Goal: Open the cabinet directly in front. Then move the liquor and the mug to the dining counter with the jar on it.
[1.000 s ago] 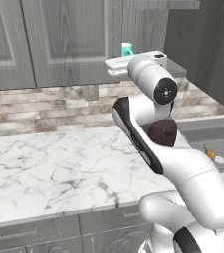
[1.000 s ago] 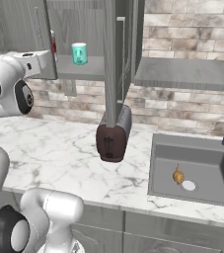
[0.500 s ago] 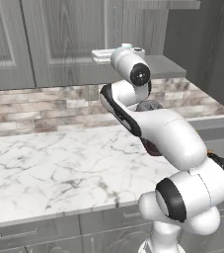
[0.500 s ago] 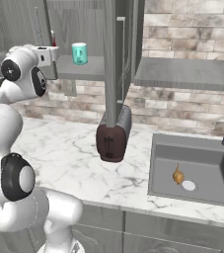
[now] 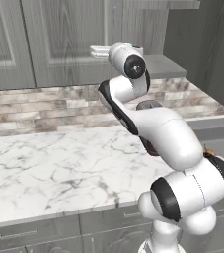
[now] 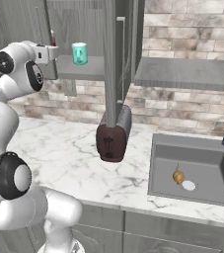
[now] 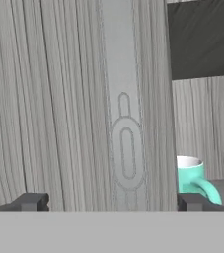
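gripper (image 7: 111, 202): fingers standing wide apart, holding nothing, facing the cabinet (image 7: 74, 99) door edge
mug (image 6: 79, 53): sitting upright on the cabinet's inner shelf (image 6: 91, 69)
liquor (image 6: 53, 38): standing behind the hand, mostly hidden

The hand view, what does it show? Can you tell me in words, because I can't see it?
A grey wood-grain cabinet door fills most of the picture, very close. The pincer is open, its two dark tips low at either side. At the right, a teal mug peeks past the door's edge on the shelf.
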{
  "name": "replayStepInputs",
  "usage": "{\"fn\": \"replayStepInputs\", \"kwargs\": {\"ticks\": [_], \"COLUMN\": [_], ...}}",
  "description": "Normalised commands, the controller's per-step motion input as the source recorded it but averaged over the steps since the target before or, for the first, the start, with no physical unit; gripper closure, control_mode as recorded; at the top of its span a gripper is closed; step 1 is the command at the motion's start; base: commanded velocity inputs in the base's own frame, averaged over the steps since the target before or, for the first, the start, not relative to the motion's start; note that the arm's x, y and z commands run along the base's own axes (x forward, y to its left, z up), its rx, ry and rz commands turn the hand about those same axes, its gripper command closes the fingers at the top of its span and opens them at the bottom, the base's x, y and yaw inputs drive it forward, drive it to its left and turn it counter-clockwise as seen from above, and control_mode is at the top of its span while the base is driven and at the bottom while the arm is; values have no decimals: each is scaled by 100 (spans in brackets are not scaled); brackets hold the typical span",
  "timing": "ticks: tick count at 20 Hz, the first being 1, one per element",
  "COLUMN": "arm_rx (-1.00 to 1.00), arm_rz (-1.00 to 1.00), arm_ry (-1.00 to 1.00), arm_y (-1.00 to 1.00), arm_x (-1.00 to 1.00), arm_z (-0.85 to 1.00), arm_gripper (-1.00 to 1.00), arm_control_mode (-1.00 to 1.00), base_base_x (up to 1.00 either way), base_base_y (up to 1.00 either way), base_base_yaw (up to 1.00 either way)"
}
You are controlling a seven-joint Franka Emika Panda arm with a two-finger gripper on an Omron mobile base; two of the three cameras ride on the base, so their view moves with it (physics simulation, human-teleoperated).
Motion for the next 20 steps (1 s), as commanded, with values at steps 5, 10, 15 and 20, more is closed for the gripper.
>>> {"fn": "replayStepInputs", "kwargs": {"ticks": [5,10,15,20], "arm_rx": [0,0,0,0], "arm_rz": [0,0,0,-1], "arm_ry": [0,0,0,5], "arm_y": [2,50,90,100], "arm_x": [-10,-68,-90,-87], "arm_z": [0,0,0,0], "arm_gripper": [100,100,100,100], "arm_control_mode": [-100,-100,-100,-100], "base_base_x": [0,0,0,0], "base_base_y": [0,0,0,0], "base_base_yaw": [0,0,0,0]}}
